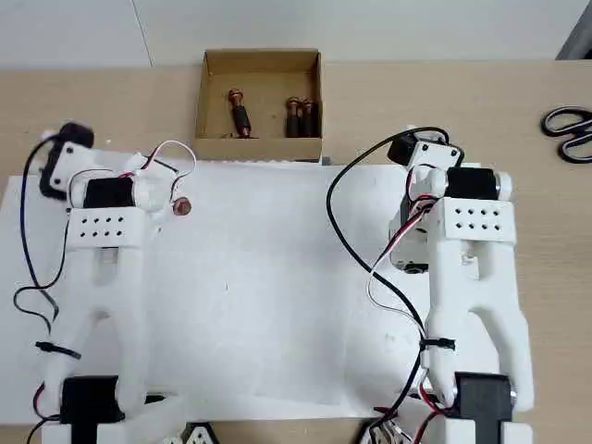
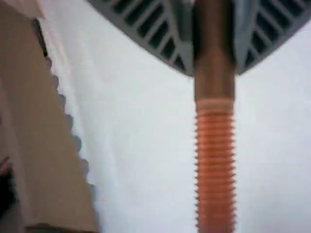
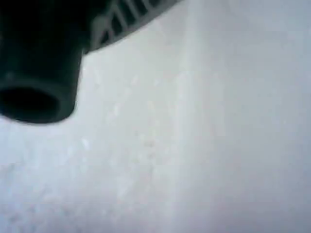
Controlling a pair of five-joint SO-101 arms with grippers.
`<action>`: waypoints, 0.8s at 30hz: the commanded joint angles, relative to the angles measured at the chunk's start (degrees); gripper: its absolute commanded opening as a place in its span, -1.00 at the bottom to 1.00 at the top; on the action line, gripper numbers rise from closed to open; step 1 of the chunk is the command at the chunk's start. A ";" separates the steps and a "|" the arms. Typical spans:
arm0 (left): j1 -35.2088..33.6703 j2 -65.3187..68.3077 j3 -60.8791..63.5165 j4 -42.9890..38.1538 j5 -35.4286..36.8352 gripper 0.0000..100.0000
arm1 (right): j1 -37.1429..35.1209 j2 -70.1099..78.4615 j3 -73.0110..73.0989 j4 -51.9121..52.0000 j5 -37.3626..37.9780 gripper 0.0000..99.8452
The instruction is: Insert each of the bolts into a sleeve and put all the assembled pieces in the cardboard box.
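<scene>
A copper-coloured bolt (image 2: 214, 145) is clamped between the left fingers (image 2: 146, 29), which are closed on its smooth upper shank. The threaded length runs out past their tips, above a white sheet (image 2: 146, 145). From the high view, the bolt's round end shows just at the tips of those fingers, on their side nearer the other arm.

The right fingers (image 3: 131, 17) are closed on a black sleeve (image 3: 36, 73), which hangs above the sheet with its open mouth clear of them. The exact point of grip is partly hidden.

The cardboard box (image 1: 259, 148) sits open-topped ahead of the left fingers, just past the sheet's far edge, and nearer to them than to the right fingers. Three assembled pieces (image 1: 240, 113) lie inside. One lies alone toward the left fingers' side, and two lie side by side toward the right fingers' side.

Between the two sets of fingers stretches a broad run of bare sheet. It is crossed only near the right fingers by a looping black cable (image 1: 347, 231). In the left wrist view, the sheet's serrated edge runs close beside the left fingers, with a tan surface beyond it.

A pair of scissors (image 1: 569, 129) lies on the wooden counter (image 1: 462, 92), well apart from the right fingers on their outer side.
</scene>
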 commanded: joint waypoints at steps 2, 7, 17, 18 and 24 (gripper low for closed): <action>-0.97 -2.99 -2.33 2.90 5.98 -0.99 | 0.66 -2.24 -0.44 0.57 -0.44 -0.99; -1.14 -3.34 -2.42 2.73 5.63 -0.98 | 0.66 -2.15 -0.44 0.57 -0.44 -0.99; -0.62 -2.99 -0.66 3.08 -1.58 -0.37 | 0.66 -2.15 -0.44 0.31 -0.44 -0.99; -0.62 -2.99 -0.22 3.08 -2.55 -0.35 | 0.66 -2.15 -0.44 0.31 -0.44 -0.99; -1.41 -3.34 1.36 3.16 -14.42 -0.35 | 0.66 -2.15 -0.44 0.57 -0.53 -0.99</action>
